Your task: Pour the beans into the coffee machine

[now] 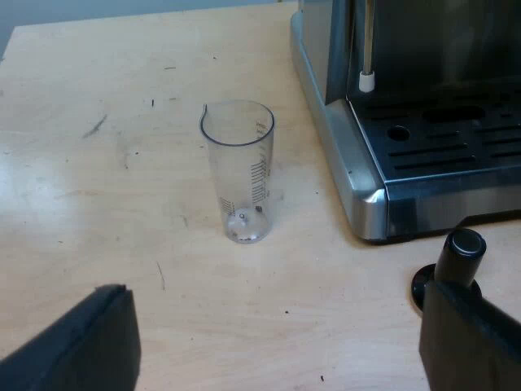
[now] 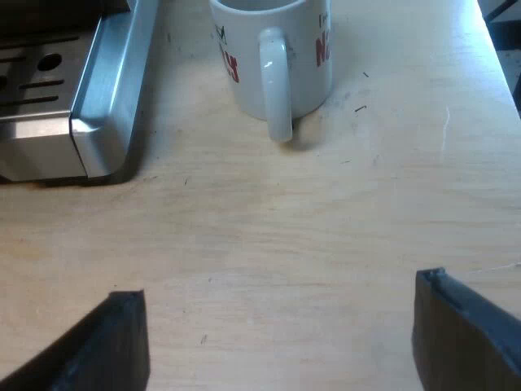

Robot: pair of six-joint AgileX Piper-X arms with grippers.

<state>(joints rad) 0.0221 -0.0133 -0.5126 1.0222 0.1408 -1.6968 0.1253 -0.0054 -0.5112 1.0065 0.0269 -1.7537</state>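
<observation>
Both claws are spread wide and hold nothing: the left gripper (image 1: 281,342) hovers over the table (image 1: 98,204) near the glass (image 1: 241,175), the right gripper (image 2: 281,326) near the mug (image 2: 277,49). The glass stands upright beside the machine (image 1: 366,187), apart from its tray corner, and looks empty but for a dark speck or two at its bottom, with a tamper (image 1: 460,252) close by. Judging from that, either the pour is done or the glass is not yet filled — which one cannot be told.
</observation>
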